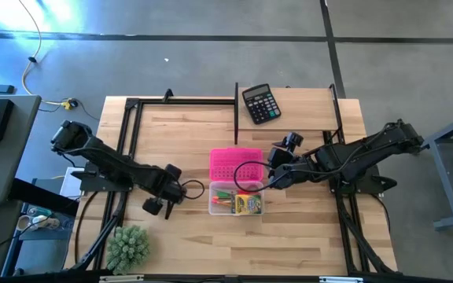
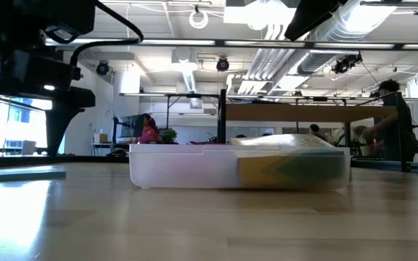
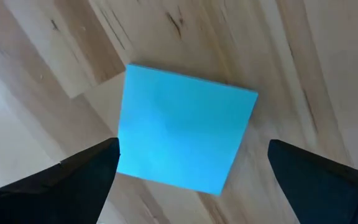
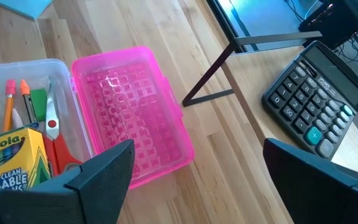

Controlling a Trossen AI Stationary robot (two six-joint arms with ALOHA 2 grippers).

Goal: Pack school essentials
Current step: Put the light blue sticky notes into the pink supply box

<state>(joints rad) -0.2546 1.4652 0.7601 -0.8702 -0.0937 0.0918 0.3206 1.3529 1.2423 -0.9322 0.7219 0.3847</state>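
The light-blue square notepad (image 3: 182, 137) lies flat on the wood. My left gripper (image 3: 192, 146) hangs open above it with a finger on either side; in the high view this gripper (image 1: 162, 200) hides the pad. The clear case (image 1: 237, 203) holds the yellow-green crayon box (image 4: 11, 165), the red-handled scissors (image 4: 55, 140), pencils (image 4: 9, 102) and the green eraser (image 4: 38, 102). Its pink lid (image 4: 132, 115) lies open on the table beside it. My right gripper (image 4: 199, 146) is open high over the table to the right of the lid, also seen in the high view (image 1: 276, 174).
A black calculator (image 1: 261, 103) sits near the table's far edge. A green spiky plant (image 1: 127, 248) stands at the near left corner. Black frame rails (image 1: 132, 134) run along the table's left, far and right sides. People are in the room beyond the table.
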